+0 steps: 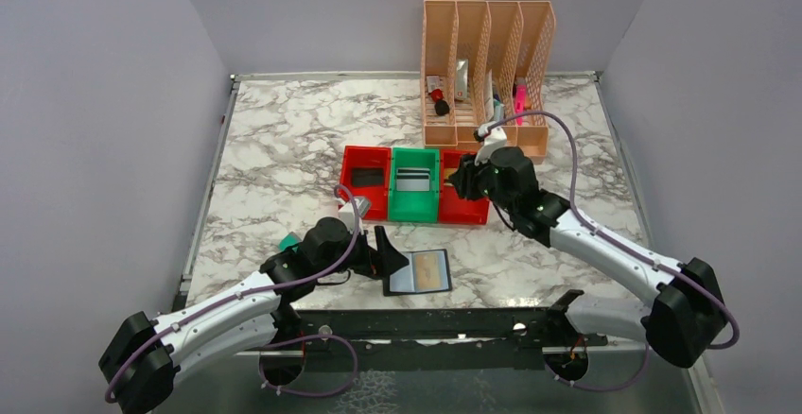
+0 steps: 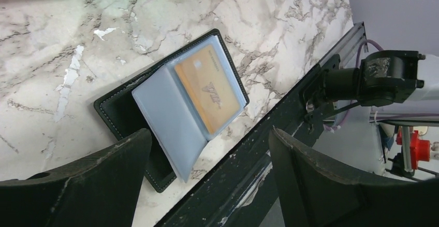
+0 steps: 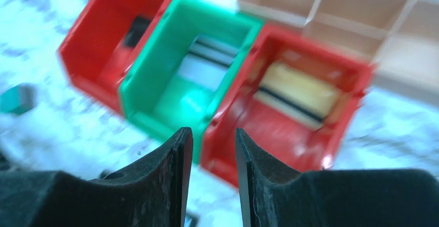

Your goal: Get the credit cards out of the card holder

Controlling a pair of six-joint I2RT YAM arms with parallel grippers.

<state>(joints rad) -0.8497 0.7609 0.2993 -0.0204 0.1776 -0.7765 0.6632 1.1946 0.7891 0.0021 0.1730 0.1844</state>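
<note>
The card holder (image 2: 171, 108) is laid open on the marble table (image 1: 284, 149) near the front edge, an orange card (image 2: 209, 89) seen in its sleeve. The left gripper (image 2: 207, 185) is held just above it, jaws spread wide, nothing held. The right gripper (image 3: 213, 149) is poised over the bins (image 3: 207, 82), jaws narrowly parted, empty; a yellow card (image 3: 300, 89) is seen in the right red bin.

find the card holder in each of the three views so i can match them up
Top external: the card holder lies open on the marble near the front edge, just right of the left gripper.
Left wrist: centre of the picture, open, an orange card in its sleeve.
Right wrist: only a corner of the holder, at the bottom edge by the left finger.
Shared landmark: the black rail along the table's near edge.
</note>
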